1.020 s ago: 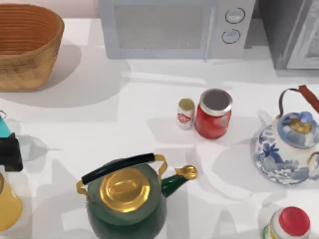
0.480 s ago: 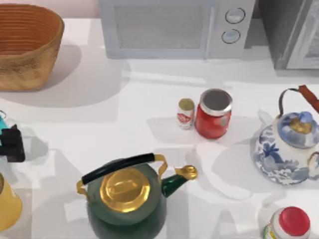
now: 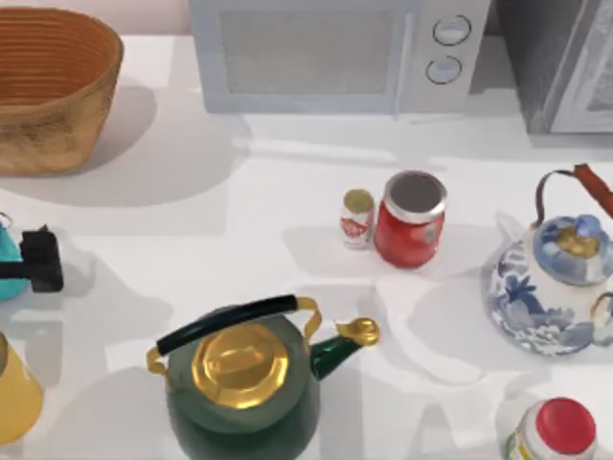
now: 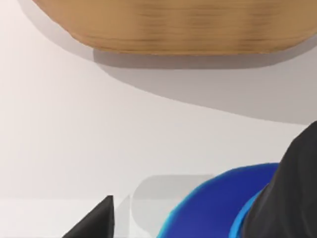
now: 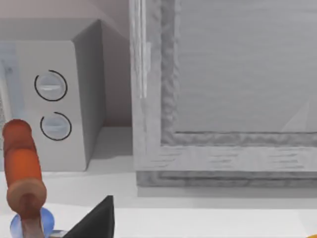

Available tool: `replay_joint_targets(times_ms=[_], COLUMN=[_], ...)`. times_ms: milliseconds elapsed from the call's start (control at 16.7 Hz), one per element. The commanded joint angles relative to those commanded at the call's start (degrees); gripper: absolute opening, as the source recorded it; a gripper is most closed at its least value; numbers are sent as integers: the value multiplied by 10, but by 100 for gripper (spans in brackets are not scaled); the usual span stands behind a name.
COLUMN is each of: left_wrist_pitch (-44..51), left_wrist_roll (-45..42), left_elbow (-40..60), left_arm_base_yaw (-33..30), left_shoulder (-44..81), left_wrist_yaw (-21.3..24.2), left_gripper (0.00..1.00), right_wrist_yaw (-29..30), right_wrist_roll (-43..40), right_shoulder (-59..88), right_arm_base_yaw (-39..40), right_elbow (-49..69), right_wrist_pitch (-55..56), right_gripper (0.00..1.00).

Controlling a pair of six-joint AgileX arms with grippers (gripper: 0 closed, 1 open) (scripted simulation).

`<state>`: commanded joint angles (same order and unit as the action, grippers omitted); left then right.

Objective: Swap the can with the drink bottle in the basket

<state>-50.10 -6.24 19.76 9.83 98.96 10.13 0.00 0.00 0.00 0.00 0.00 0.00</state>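
Observation:
The teal drink bottle stands at the table's left edge, cut off by the frame. My left gripper [image 3: 34,271] is right beside it. In the left wrist view the drink bottle lies between the fingers: one dark finger [image 4: 290,193] overlaps it, while the other fingertip [image 4: 94,223] stands apart from it, so the gripper is open. The wicker basket [image 3: 57,91] sits at the back left, also ahead of the left wrist camera as the basket [image 4: 173,25]. The small can stands mid-table. One fingertip [image 5: 94,223] of my parked right gripper shows.
A red jar [image 3: 412,218] stands against the can's right. A green kettle [image 3: 244,374] is at the front, a yellow cylinder [image 3: 14,398] front left, a blue-white teapot [image 3: 560,278] on the right, a red-capped bottle [image 3: 560,431] front right, and a microwave [image 3: 335,53] at the back.
My left gripper has slid to the right and a little toward the back. The drink bottle has stayed near the left edge. Nothing else has moved.

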Motion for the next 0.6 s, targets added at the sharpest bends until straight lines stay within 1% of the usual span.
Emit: replay_joint_targets(times_ms=[300, 600], left_wrist_pitch=[-6, -6], left_wrist_roll=[-1, -1], left_elbow=[-1, -1], left_arm_base_yaw=[1, 1], left_shoulder=[7, 7], left_wrist_yaw=[2, 2], left_gripper=[100, 62], right_wrist_yaw=[0, 0], right_wrist_roll=[0, 0], right_shoulder=[0, 0], right_arm_base_yaw=[0, 0], right_elbow=[0, 0], right_wrist_pitch=[0, 0], right_gripper=[100, 100])
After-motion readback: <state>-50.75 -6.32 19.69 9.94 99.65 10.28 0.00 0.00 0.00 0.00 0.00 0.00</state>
